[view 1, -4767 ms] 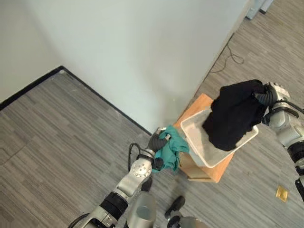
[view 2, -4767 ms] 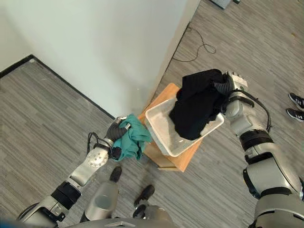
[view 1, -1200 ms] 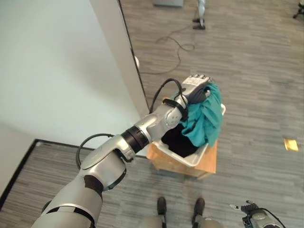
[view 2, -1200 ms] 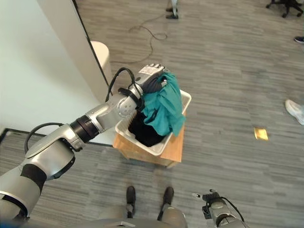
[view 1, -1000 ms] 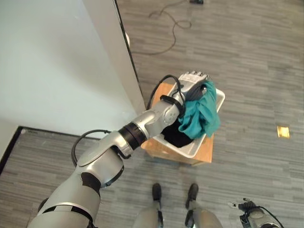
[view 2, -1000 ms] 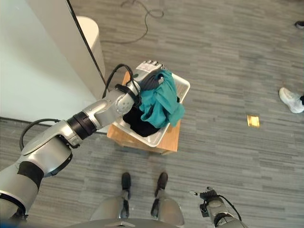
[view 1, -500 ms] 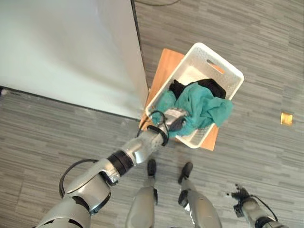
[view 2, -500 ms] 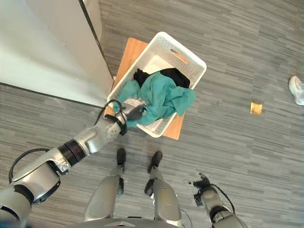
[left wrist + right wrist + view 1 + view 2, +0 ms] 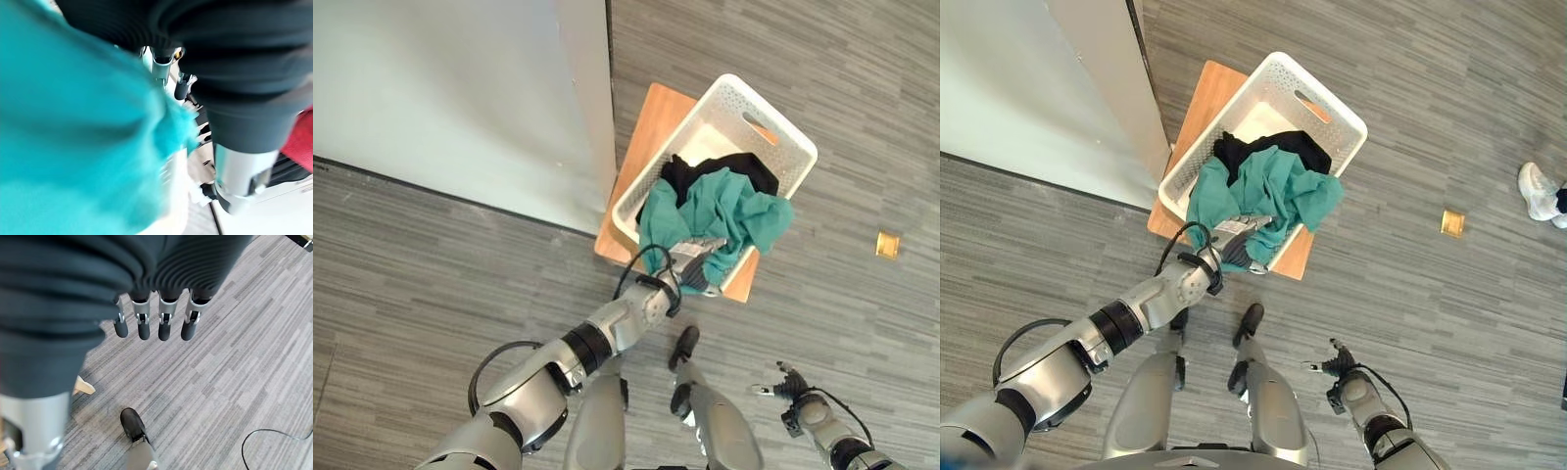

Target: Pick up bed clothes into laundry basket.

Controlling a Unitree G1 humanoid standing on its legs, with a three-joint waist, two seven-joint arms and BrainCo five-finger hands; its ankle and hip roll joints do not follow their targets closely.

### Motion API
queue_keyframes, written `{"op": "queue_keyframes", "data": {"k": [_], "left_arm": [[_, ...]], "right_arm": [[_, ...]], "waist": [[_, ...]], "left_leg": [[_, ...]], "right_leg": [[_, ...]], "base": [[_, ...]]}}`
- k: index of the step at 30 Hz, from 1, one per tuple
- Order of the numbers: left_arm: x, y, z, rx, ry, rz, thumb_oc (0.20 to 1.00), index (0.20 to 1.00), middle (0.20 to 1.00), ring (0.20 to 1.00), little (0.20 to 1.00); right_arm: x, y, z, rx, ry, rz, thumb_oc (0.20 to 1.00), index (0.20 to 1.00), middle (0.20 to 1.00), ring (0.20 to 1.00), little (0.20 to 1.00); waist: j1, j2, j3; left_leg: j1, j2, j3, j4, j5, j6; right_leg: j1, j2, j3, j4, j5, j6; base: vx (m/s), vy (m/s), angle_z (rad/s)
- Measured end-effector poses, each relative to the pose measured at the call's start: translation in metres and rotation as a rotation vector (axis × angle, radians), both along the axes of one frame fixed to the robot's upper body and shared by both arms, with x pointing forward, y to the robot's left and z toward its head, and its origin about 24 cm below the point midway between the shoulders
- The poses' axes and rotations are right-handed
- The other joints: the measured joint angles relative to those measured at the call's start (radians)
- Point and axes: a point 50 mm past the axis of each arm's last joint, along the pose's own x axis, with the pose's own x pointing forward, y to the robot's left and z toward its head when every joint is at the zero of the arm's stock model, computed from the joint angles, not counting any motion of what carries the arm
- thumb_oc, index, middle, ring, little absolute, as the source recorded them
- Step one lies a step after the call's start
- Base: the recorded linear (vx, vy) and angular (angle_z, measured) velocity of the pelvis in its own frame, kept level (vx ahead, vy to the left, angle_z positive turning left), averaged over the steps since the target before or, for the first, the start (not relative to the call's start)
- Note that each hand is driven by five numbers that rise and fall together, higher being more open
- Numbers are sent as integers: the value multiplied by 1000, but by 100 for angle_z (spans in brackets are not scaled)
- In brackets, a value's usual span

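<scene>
A white laundry basket [image 9: 781, 128] stands on a low wooden stand [image 9: 646, 127] beside a white wall panel. Inside it a black garment [image 9: 729, 168] lies under a teal garment [image 9: 720, 208], which spreads over the near rim. My left hand [image 9: 1239, 243] hovers at that near rim, fingers [image 9: 161, 66] straight and resting against the teal garment [image 9: 73, 137]. My right hand [image 9: 1337, 368] hangs low at my side over the floor, its fingers [image 9: 151, 320] straight and holding nothing.
The white wall panel [image 9: 460, 88] rises just left of the stand. A small yellow item [image 9: 1451, 222] lies on the grey plank floor to the right. A person's shoe [image 9: 1538, 186] shows at the far right edge.
The camera has shifted. My left hand has lowered the teal garment into the basket onto the black one and drawn back to the near rim. The right hand has moved down low.
</scene>
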Motion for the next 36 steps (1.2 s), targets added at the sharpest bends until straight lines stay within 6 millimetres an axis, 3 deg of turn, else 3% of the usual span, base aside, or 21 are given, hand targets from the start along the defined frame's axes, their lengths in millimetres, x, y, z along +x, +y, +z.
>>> {"op": "queue_keyframes", "data": {"k": [3,10,12,13,16,19,23,27,30,33,36], "left_arm": [[-12,-12,36,-181,-53,-88,1000,1000,1000,1000,1000],[-32,-25,50,-396,89,-211,1000,1000,1000,1000,1000],[-35,-28,52,-423,120,-251,1000,1000,1000,1000,1000],[-37,-29,54,-447,139,-271,1000,1000,1000,1000,1000],[-40,-27,56,-476,175,-292,1000,1000,1000,1000,1000],[-42,-26,55,-525,207,-295,1000,1000,1000,1000,1000],[-41,-19,54,-573,233,-269,1000,1000,1000,1000,1000],[-39,-8,46,-591,243,-218,1000,1000,1000,1000,1000],[-42,-1,54,-598,203,-224,1000,1000,1000,1000,1000],[-37,8,61,-638,164,-196,1000,1000,1000,1000,1000],[-34,14,72,-698,120,-160,1000,1000,1000,1000,1000]], "right_arm": [[-12,-1,-5,-13,34,10,1000,1000,1000,1000,1000],[-13,0,-6,-12,44,11,1000,1000,1000,1000,1000],[-13,0,-6,-13,45,10,1000,1000,1000,1000,1000],[-16,-2,-7,-17,56,2,1000,1000,1000,1000,1000],[1,2,1,-36,13,40,1000,1000,1000,1000,1000],[35,15,27,-12,-158,105,1000,1000,1000,1000,1000],[52,21,45,-2,-260,143,1000,1000,1000,1000,1000],[76,36,79,16,-433,208,1000,1000,1000,1000,1000],[76,45,82,23,-451,246,1000,1000,1000,1000,1000],[72,42,78,-2,-421,260,1000,1000,1000,1000,1000],[79,39,93,-45,-455,275,1000,1000,1000,1000,1000]], "waist": [[-3,1,0],[4,15,-5],[14,37,-14],[15,70,-30],[27,104,-48],[30,127,-72],[48,138,-88],[78,145,-138],[97,149,-171],[102,151,-180],[98,161,-186]], "left_leg": [[13,0,0,0,1,1],[49,0,-5,-1,2,1],[67,-2,-10,-3,2,1],[78,-4,-25,-5,2,1],[91,-6,-34,-8,3,0],[107,-6,-52,-8,3,-7],[127,-3,-63,-9,6,-11],[151,-4,-103,-25,14,-17],[167,-6,-115,-36,17,-18],[175,-7,-116,-41,22,-16],[185,-7,-112,-42,23,-15]], "right_leg": [[14,0,1,0,0,0],[52,0,1,0,-2,-2],[71,-1,0,0,-2,-3],[88,-1,-5,0,-4,-4],[106,-2,-7,0,-13,-8],[131,0,-20,0,-22,-9],[155,5,-30,0,-30,-13],[192,9,-63,0,-46,-13],[209,8,-80,0,-52,-12],[215,7,-81,0,-54,-10],[222,6,-78,-1,-56,-10]], "base": [[1,-66,-1],[14,-54,2],[12,-41,11],[8,-34,22],[20,-44,14],[28,-50,13],[18,-28,11],[19,-25,27],[20,-6,15],[33,-10,0],[21,-6,-4]]}}
